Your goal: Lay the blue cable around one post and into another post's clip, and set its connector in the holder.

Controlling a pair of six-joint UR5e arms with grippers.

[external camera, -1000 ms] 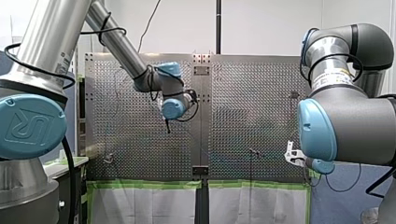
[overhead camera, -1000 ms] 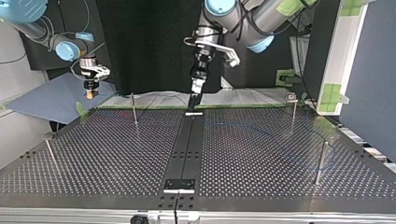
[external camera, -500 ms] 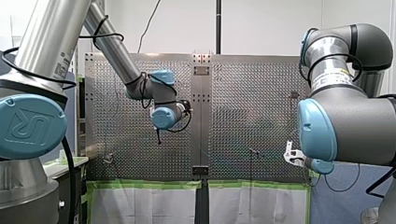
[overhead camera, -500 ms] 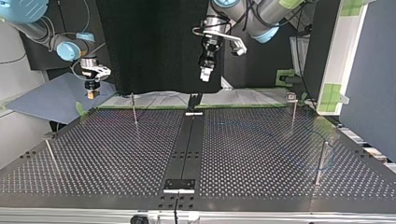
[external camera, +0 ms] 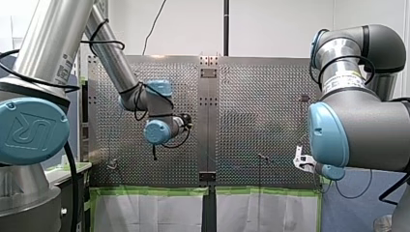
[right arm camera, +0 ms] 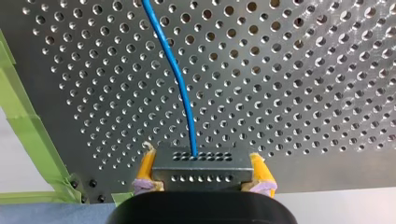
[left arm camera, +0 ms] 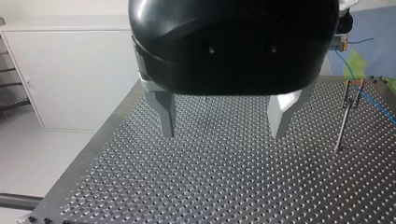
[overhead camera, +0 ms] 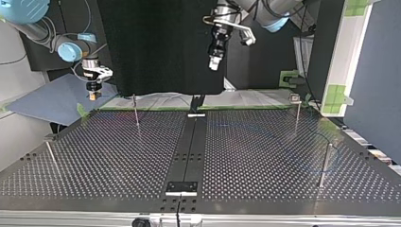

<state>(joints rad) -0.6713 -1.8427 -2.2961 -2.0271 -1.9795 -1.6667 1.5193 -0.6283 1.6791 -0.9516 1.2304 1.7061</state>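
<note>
Connector (right arm camera: 201, 169) pinched in the right hand (right arm camera: 201, 164), blue cable (right arm camera: 178, 79) running off over the perforated table (right arm camera: 303, 70).
Judged light and rigid, the connector is best held by its body; the thin, limp cable is to be guided, not tugged. Farther off, the left hand (left arm camera: 223, 132) is seen spread and empty near a post (left arm camera: 343, 126).

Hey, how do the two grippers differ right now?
My left gripper is open and empty; my right gripper is shut on the connector of the blue cable. The left's fingers are bare metal; the right's carry yellow pads. Both have two fingers and hang clear of the perforated table.
</note>
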